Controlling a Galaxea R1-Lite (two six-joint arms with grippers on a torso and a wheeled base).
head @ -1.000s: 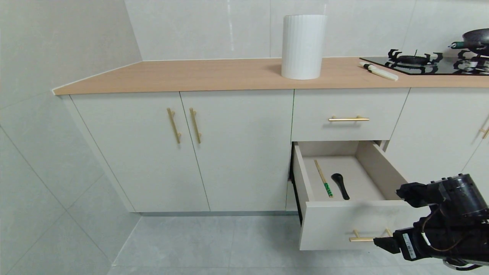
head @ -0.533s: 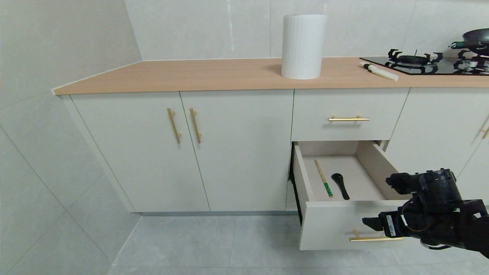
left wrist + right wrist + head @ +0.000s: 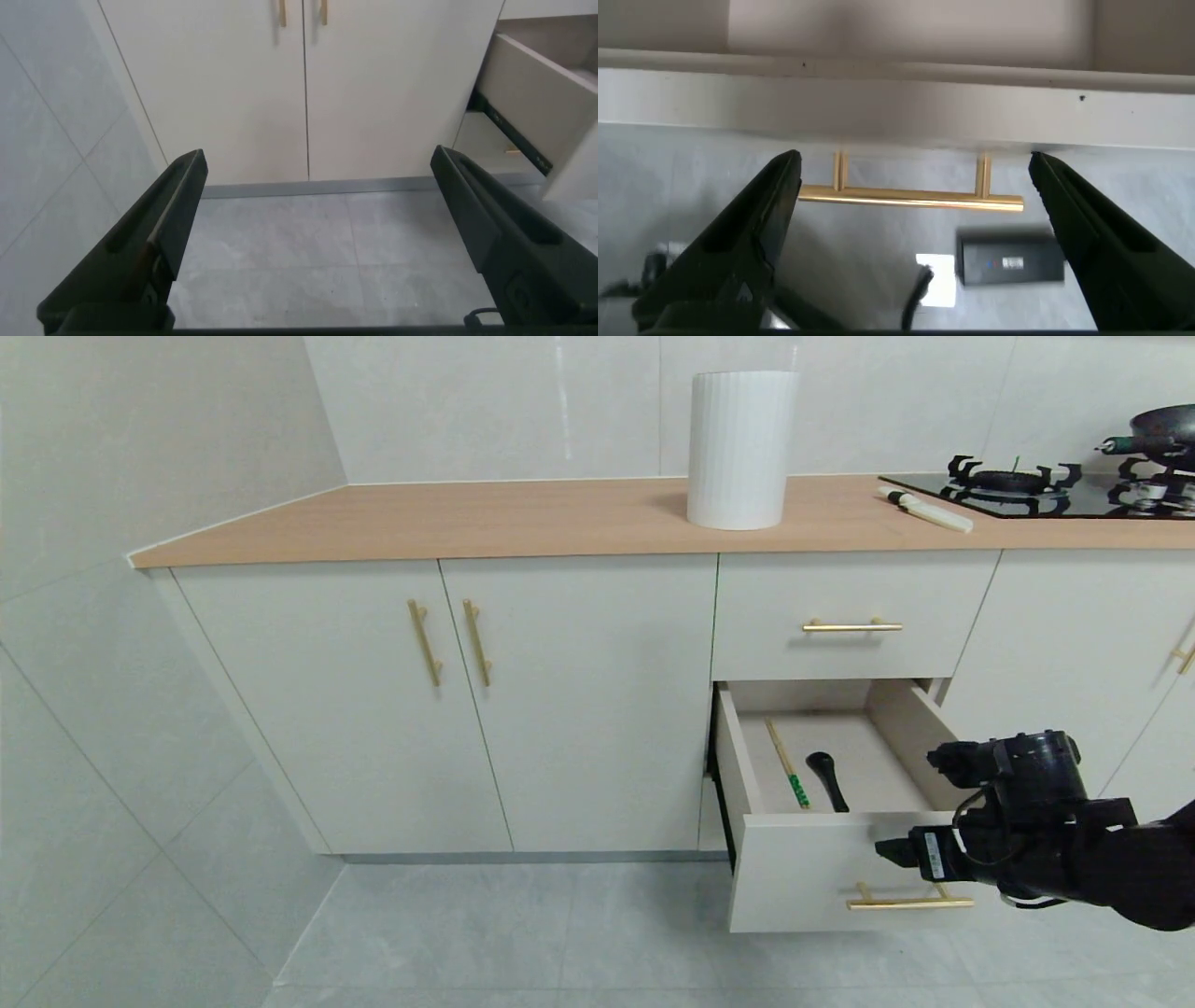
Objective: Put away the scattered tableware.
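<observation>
Right end effector (image 3: 920,807) spread wide and empty at the front right corner of the open pale lower drawer (image 3: 803,873), close to its gold bar handle (image 3: 910,197) — green-banded wooden chopsticks (image 3: 787,775) and black spoon (image 3: 827,780) inside, by the drawer's left wall, left end effector (image 3: 318,187) wide open, empty.

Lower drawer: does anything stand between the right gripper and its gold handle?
Nothing visible does. In the right wrist view the gold handle sits straight ahead of the right gripper, framed by its open jaws, with the grey floor behind it.
</observation>
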